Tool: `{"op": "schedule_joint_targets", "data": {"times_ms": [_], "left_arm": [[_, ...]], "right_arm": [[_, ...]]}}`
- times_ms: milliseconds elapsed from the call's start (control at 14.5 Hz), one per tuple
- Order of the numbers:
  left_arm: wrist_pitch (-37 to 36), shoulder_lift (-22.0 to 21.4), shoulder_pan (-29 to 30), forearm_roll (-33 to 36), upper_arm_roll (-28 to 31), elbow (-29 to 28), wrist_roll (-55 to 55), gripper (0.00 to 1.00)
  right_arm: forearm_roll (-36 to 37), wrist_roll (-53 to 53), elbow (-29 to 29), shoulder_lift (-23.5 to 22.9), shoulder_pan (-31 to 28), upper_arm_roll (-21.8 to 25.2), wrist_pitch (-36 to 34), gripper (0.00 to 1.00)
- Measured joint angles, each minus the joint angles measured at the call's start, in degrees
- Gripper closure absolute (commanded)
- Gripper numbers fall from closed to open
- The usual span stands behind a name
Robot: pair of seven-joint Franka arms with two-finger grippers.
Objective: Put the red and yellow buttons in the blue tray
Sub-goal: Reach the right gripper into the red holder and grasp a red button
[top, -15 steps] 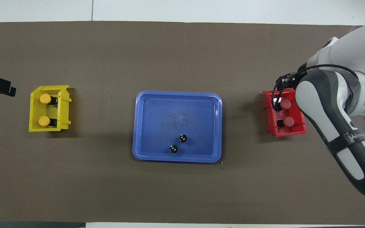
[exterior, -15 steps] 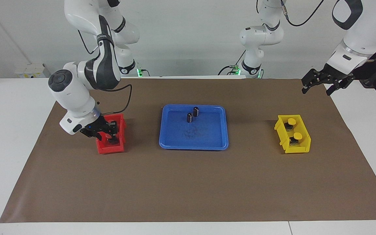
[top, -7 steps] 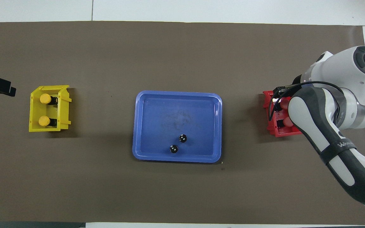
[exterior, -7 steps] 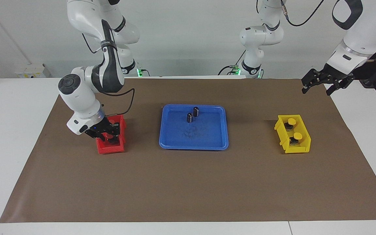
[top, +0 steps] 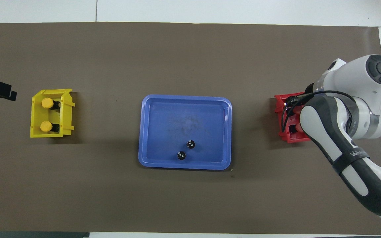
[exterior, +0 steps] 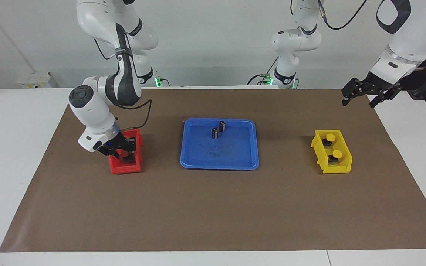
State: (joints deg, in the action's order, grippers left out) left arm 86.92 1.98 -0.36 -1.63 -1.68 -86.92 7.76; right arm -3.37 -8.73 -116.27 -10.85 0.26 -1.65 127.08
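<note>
Right pincer [exterior: 124, 150] shifted deeper over red bin [exterior: 118, 168], still part open, not yet closed on red button [exterior: 125, 152]; lift toward blue tray [exterior: 198, 164] next. Left pincer [exterior: 364, 96] open, waiting over counter corner.

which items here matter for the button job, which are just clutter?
Job: red buttons in the red bin under the right gripper; yellow buttons; blue tray.
Clutter: two black cylinders in the tray; yellow bin.

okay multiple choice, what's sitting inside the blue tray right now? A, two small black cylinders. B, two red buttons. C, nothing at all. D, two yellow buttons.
A: two small black cylinders stand in the blue tray, while the yellow buttons sit in the yellow bin and the red bin is under the right gripper.
</note>
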Motion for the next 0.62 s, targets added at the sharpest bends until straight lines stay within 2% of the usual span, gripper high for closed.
{"op": "schedule_joint_targets", "data": {"times_ms": [275, 344, 619], "left_arm": [[0.2, 0.0, 0.0, 0.0, 0.0, 0.0, 0.0, 0.0], [0.2, 0.0, -0.1, 0.0, -0.1, 0.0, 0.0, 0.0], [0.2, 0.0, -0.3, 0.0, -0.3, -0.1, 0.0, 0.0]], "right_arm": [[0.0, -1.3, -2.5, 0.7, -0.1, 0.0, 1.8, 0.44], [0.0, -1.4, -2.8, 0.8, -0.1, 0.0, 2.0, 0.47], [0.0, -1.7, -4.1, 1.5, -0.2, 0.0, 2.5, 0.74]]}}
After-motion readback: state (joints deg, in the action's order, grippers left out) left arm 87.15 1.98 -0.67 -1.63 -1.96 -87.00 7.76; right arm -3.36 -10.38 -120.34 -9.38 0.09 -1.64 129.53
